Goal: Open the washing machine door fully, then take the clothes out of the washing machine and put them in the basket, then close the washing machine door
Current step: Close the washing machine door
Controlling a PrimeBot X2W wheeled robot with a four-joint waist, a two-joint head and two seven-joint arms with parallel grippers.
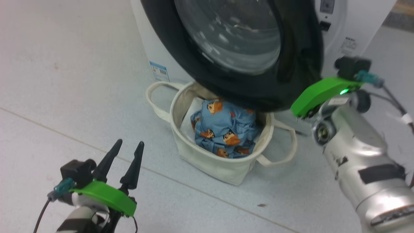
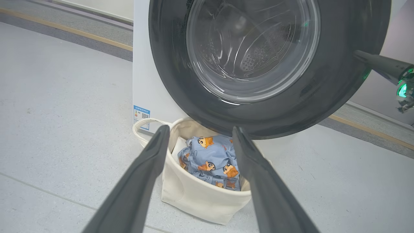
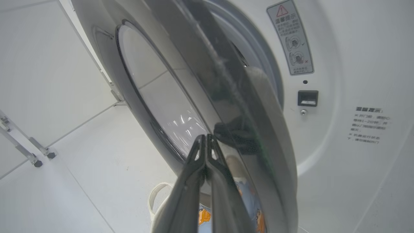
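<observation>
The washing machine door (image 1: 233,42) is standing partly swung out from the washing machine (image 1: 343,32). Its lower edge is hanging over the far rim of the basket (image 1: 207,158), which is sitting on the floor (image 1: 64,97) just beside the machine's front lower corner. The clothes (image 1: 224,129) are lying bunched inside the basket against its white liner, so unloading looks done and closing the door appears to be the step in hand. Handling judgement: the door is rigid, hinged and probably fairly heavy, so it should be swinging as one piece, not flexing. Its black rim (image 1: 300,64) is glossy and likely slippery, and the glass bowl (image 1: 229,35) is the fragile part, so a flat push on the rim near the free edge, far from the hinge, is looking better than any pinch. The right gripper (image 3: 205,137) is holding its two fingers pressed together with nothing between them, the arm reaching forward, the tips resting against or just off the rim's outer face. The left gripper (image 1: 130,142) is hanging low over the floor, well apart from the basket, fingers spread wide, holding nothing and pointing toward it.
</observation>
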